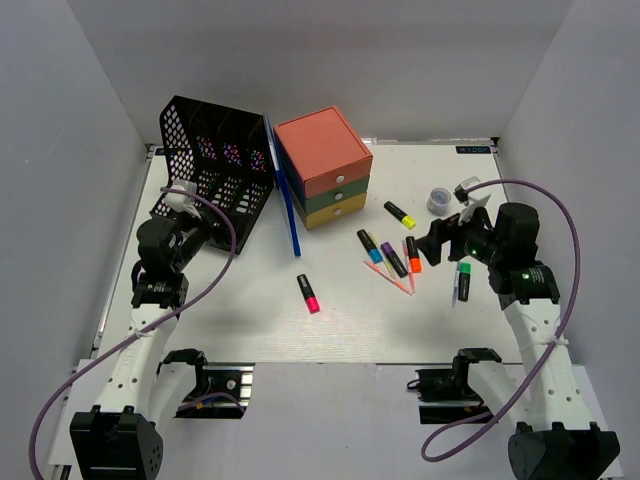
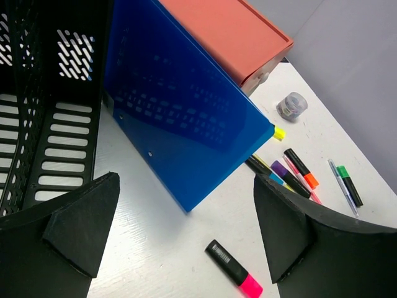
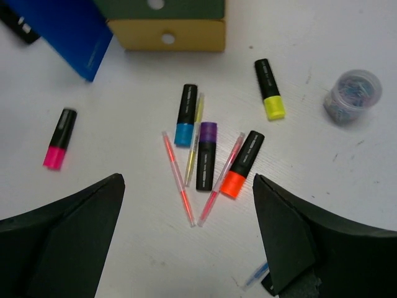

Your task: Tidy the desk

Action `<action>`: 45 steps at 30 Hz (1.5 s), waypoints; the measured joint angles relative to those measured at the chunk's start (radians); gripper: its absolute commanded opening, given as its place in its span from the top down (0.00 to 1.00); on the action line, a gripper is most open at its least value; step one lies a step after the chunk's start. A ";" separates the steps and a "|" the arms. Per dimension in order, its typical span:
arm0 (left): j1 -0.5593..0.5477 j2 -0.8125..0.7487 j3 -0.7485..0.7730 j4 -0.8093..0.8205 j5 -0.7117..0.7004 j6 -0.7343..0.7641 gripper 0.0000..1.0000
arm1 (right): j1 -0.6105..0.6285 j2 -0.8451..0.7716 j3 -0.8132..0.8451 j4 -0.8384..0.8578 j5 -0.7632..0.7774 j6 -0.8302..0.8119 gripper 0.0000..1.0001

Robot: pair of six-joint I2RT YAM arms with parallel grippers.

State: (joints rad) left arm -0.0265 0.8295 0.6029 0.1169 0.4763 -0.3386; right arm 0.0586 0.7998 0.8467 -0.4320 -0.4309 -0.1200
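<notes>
**Both grippers wide open over a cluttered counter**

The white counter (image 1: 240, 325) spreads out ahead of both arm bases. At its far left stands a black mesh file rack (image 1: 215, 165). A blue folder (image 2: 180, 118) stands tilted between the rack and the three-drawer box (image 1: 322, 150). The left gripper (image 2: 186, 226) and right gripper (image 3: 186, 236) hover with jaws wide, holding nothing. A pink highlighter (image 1: 308, 293) lies alone mid-counter. More highlighters (image 3: 205, 155) and a small clip jar (image 1: 438, 201) lie to the right.
</notes>
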 measured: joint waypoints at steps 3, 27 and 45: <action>0.000 -0.002 0.000 0.006 0.011 -0.003 0.02 | 0.001 0.032 0.042 -0.056 -0.089 -0.084 0.11; 0.000 0.040 0.000 0.050 0.075 -0.045 0.22 | 0.391 0.589 0.481 -0.045 -0.104 -0.038 0.38; 0.000 0.063 0.001 0.014 0.036 -0.019 0.20 | 0.663 1.093 1.108 0.148 0.291 0.310 0.11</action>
State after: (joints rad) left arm -0.0265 0.8921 0.6041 0.1314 0.5121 -0.3580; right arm 0.7216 1.8931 1.9545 -0.2844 -0.1402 0.1898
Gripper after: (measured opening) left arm 0.795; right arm 0.889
